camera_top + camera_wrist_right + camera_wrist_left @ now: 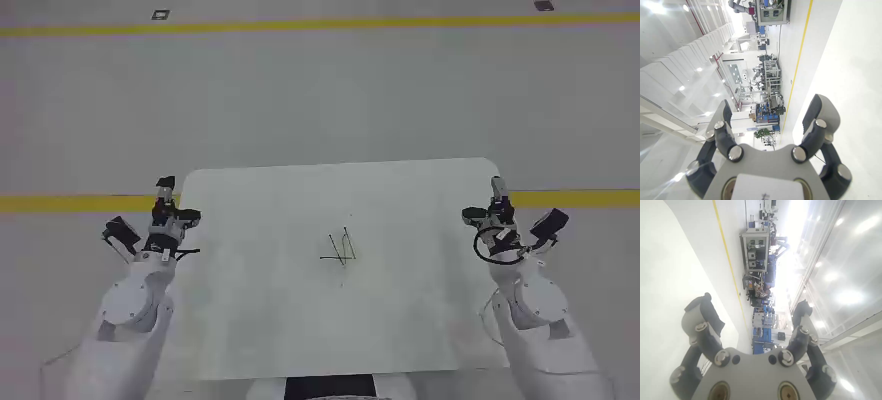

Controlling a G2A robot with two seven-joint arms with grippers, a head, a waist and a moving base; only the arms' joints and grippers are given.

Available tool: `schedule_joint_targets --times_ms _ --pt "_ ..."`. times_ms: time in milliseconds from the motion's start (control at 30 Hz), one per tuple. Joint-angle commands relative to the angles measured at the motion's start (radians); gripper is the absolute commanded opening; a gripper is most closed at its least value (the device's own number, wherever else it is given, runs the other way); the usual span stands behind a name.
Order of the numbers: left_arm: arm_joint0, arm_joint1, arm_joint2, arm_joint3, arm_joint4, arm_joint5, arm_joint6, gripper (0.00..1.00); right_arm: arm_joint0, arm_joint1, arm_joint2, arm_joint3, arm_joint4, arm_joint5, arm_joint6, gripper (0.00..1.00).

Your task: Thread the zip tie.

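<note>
From my seat, the pale floor (320, 100) takes up most of the top view, with one yellow line (300, 23) running across at 12 o'clock and a second yellow line (60, 203) passing behind the work area. On it stands the white surface (280, 320), rounded at its far corners. The left arm (130, 300) sits just off the surface's 9 o'clock edge and the right arm (540, 300) at its 3 o'clock edge, both pointing towards 12 o'clock and well apart from each other.

In the left wrist view I see the left claw (755, 299) spread wide with nothing between its dark fingers (711, 313). The right claw (771, 99) is likewise wide apart and holds nothing.

The zip tie (342, 248) lies flat near the middle of the surface, a touch towards 12 o'clock from centre, between the two arms and well clear of both. It reads as a few thin black strands crossing one another; I cannot tell how many
</note>
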Motion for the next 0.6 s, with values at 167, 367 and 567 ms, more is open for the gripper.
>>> schedule_joint_targets --times_ms 167,367,567 --pt "0.0 0.0 0.0 0.0 0.0 0.0 0.0 1.0 0.0 0.0 0.0 0.0 0.0 0.0 0.0 1.0" --pt "-0.007 0.005 0.036 -0.038 0.13 0.019 -0.065 1.0 -0.024 0.003 0.042 0.022 -0.05 -0.117 0.062 1.0" --pt "-0.004 0.013 0.093 -0.077 0.327 0.039 -0.169 1.0 -0.072 0.009 0.103 0.071 -0.061 -0.237 0.2 1.0"
